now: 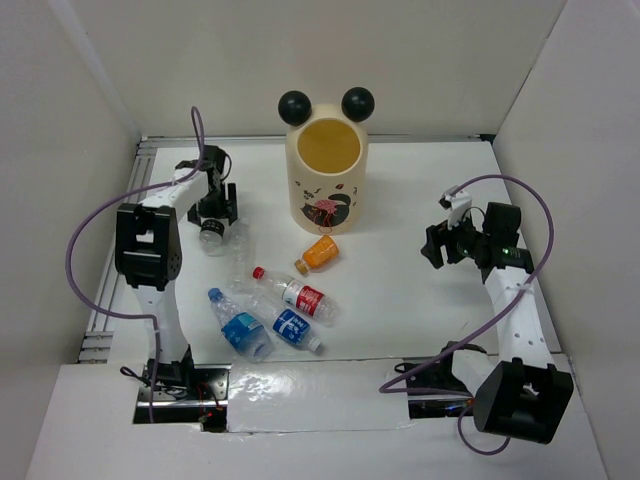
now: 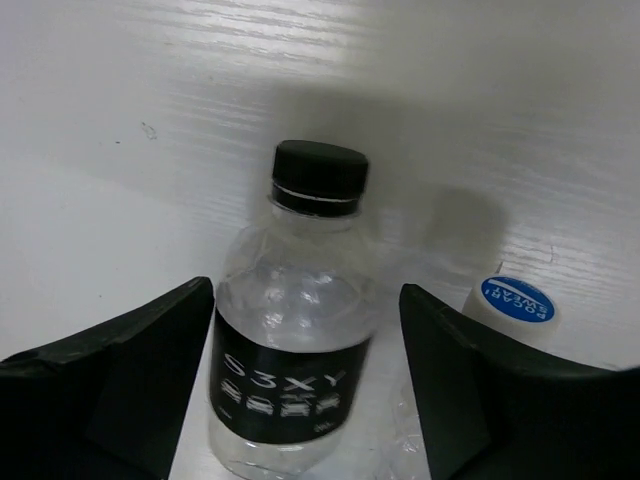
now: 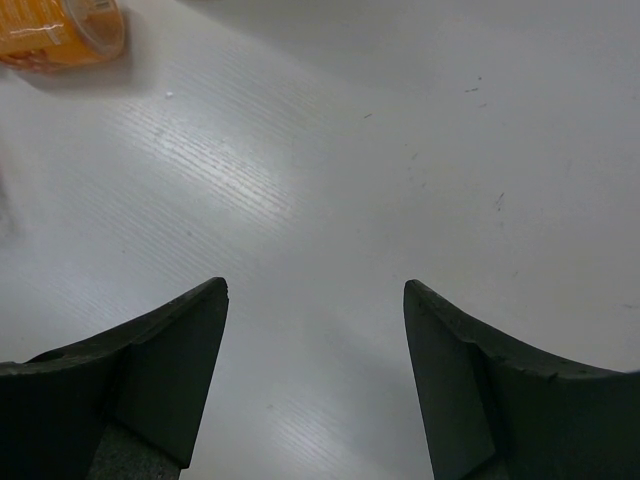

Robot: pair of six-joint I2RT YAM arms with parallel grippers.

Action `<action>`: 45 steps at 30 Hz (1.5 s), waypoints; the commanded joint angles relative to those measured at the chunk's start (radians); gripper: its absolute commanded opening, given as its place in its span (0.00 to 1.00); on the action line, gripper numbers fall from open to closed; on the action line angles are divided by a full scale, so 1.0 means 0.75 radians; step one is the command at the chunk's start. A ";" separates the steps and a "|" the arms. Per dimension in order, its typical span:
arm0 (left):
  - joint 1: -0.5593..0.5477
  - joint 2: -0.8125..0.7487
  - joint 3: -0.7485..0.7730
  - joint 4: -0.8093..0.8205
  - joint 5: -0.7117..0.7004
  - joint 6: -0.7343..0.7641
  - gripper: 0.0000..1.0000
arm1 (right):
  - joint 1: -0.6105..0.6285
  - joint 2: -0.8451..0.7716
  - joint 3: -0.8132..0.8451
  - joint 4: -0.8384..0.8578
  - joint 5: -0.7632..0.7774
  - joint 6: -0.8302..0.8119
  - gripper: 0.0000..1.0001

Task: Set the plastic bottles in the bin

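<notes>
Black-capped bottle [image 2: 296, 300], left wrist view: black label [image 2: 285, 385] reads "S3XY" in pale letters; the small print beneath is illegible. At its 3 o'clock, blue-and-white cap [image 2: 517, 298]: "POCARI SWEAT", upside down. Top view: red label [image 1: 309, 300], blue label [image 1: 291, 323], bin print [image 1: 328, 207], all too small to read.

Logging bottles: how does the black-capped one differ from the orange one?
The black-capped bottle is clear, black-labelled; the orange bottle is orange. The black-capped bottle sits between the left gripper's open fingers; the orange bottle lies free near the bin. Both are outside it.
</notes>
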 commanded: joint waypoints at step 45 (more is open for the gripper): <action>-0.877 -0.729 -0.103 1.511 0.060 0.520 0.00 | 0.032 0.057 -0.050 -0.077 -0.258 -0.374 0.15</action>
